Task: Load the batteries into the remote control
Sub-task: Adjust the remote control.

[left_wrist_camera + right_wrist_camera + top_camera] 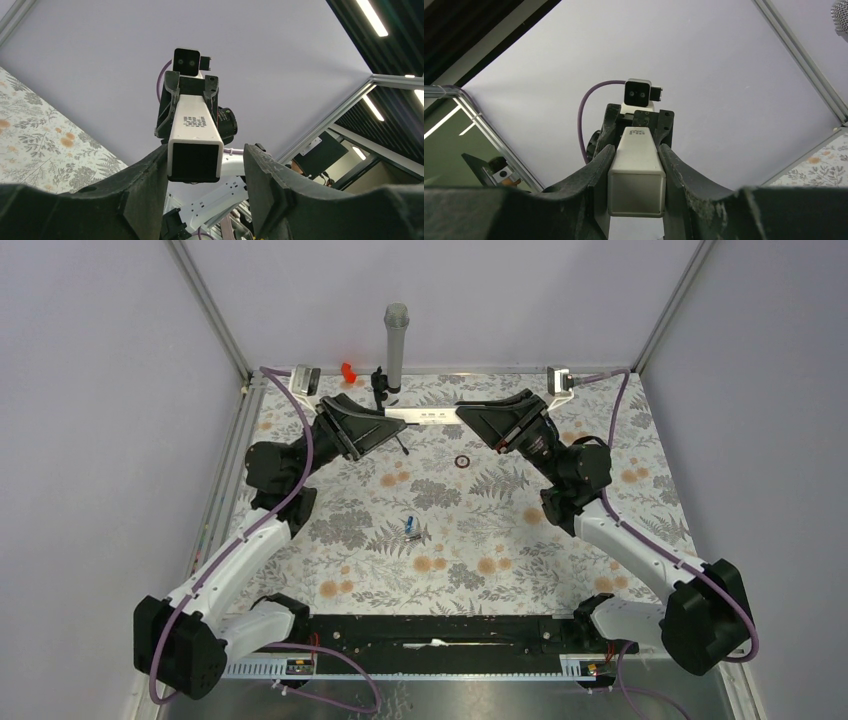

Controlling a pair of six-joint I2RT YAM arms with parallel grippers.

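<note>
Black fingers [145,185] of the left gripper [206,155] stand partly open astride one end of the slim white rectangular plastic remote control [195,125], a gap showing on one side: no firm hold. Right gripper [636,150] is clamped on the opposite end, pressing the casing from both sides. Remote control hangs raised between the arms above the far side of the floral-patterned table [520,540]. Two tiny blue cylindrical batteries [411,527] lie mid-table, well apart from it. Judgement: casing being secured two-handed, loading not begun. Next move calls for the left jaws to close squarely without twisting the casing.
</note>
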